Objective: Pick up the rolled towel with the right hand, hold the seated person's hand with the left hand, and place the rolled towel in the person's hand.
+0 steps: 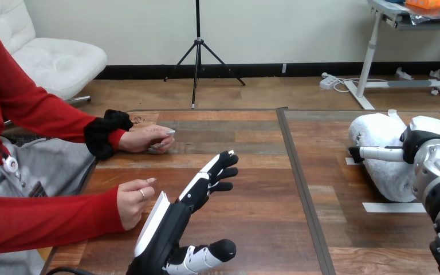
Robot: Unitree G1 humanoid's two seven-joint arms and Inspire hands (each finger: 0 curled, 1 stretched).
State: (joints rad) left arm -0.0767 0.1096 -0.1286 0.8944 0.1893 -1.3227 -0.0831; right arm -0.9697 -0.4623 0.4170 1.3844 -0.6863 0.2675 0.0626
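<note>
Wooden counter (252, 172) planks are running in two panels with a dark seam between them, and the rolled towel (378, 134) is lying on the right panel, close to the counter's right edge. It is white and bulky, resting on its side with a strip of white tape (392, 207) showing on the wood just in front of it. The right hand (427, 134) is pressing against the towel's right side, with one slim part of it reaching leftward across the roll. Whether it is actually gripping the towel I cannot tell, since the roll is hiding most of it.

Well apart from this, on the left panel, the left hand (183, 209) is hovering well up with its fingers (220, 169) stretched straight and spread wide, holding nothing. The person's nearer hand (133, 200) is sitting loosely curled at the counter's left edge, just beside the left hand and possibly brushing its white shell. The person's farther hand (146, 139) is resting on the counter beyond it, clear of both robot hands.
</note>
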